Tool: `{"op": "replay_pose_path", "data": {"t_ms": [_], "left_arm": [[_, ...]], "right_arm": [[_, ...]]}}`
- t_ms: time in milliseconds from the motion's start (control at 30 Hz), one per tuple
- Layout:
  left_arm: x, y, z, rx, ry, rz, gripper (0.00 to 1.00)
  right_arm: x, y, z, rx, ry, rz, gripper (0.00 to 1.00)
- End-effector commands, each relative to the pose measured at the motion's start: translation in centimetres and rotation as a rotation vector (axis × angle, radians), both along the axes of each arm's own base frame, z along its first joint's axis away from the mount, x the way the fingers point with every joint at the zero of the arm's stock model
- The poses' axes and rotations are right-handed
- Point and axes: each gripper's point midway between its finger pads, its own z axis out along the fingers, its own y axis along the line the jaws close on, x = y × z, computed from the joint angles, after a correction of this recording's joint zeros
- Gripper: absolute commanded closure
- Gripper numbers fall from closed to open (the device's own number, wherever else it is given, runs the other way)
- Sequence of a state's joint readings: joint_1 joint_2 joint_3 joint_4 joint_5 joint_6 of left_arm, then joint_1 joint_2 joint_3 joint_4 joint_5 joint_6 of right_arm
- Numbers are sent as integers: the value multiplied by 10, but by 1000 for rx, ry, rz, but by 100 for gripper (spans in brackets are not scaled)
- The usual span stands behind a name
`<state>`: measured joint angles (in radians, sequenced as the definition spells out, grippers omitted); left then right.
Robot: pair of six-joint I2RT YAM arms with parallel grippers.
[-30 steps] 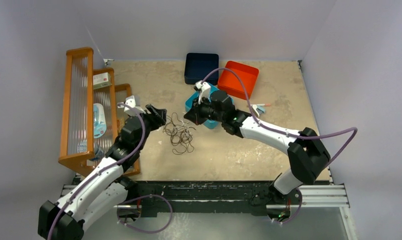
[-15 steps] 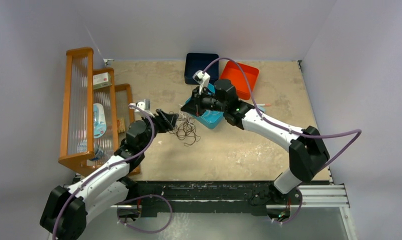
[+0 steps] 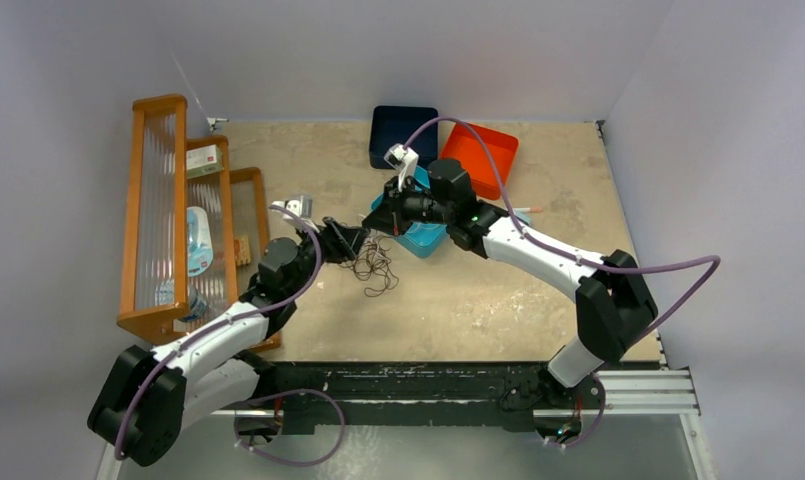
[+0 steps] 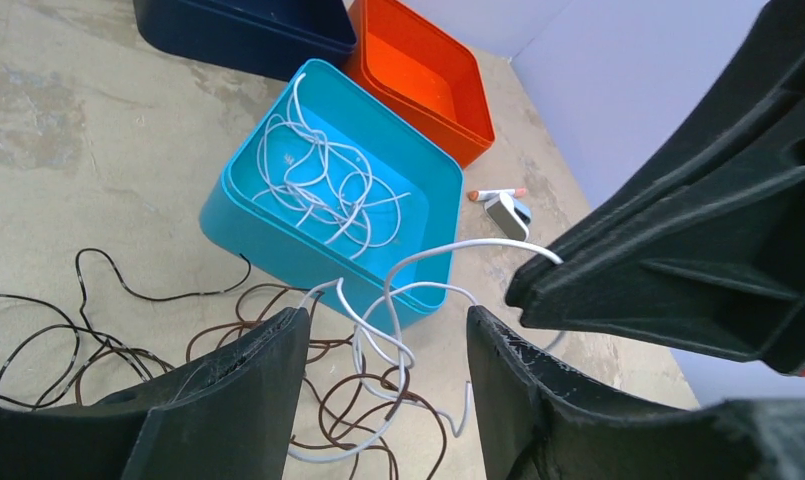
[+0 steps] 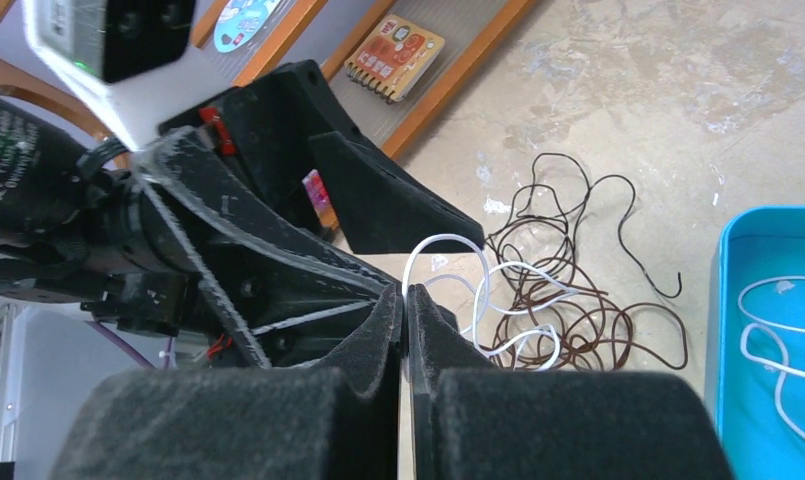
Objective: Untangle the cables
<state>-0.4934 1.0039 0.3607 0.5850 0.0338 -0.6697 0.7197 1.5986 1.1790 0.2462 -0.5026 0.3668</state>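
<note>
Right wrist: right tool [image 5: 406, 292] clamps white cable [image 5: 448, 237] (raised); left tool [image 4: 386, 320] apart, angled low.

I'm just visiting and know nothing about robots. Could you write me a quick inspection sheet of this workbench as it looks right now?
Surface: beige, mottled table, stained in places.
Job's things: dark brown cables tangled on the table; one white cable lifted from the tangle; more white cables lie in the teal tray.
Clutter: orange tray, navy tray, wooden rack holding packets.
Grippers: right gripper shut on the white cable; left gripper open over the tangle, holding nothing.
Cables: purple arm cables loop along both arms.
Surroundings: plain pale walls.
</note>
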Motion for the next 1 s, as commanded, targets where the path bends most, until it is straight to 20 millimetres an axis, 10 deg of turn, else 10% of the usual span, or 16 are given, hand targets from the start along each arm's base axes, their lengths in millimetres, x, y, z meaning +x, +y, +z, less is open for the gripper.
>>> {"op": "replay_pose_path", "data": {"t_ms": [0,400,967], "left_arm": [[1,-10,11,-38,-67,-47,42],[26,-13,-18,-15,26,16,48],[15,-6,-112,112,257,29,74]], "right_arm": [[-4,7,35,77,-64,46,100],[-10,8,49,112,-73,71,100],[-12,-24,156,242,-301,-71,100]]}}
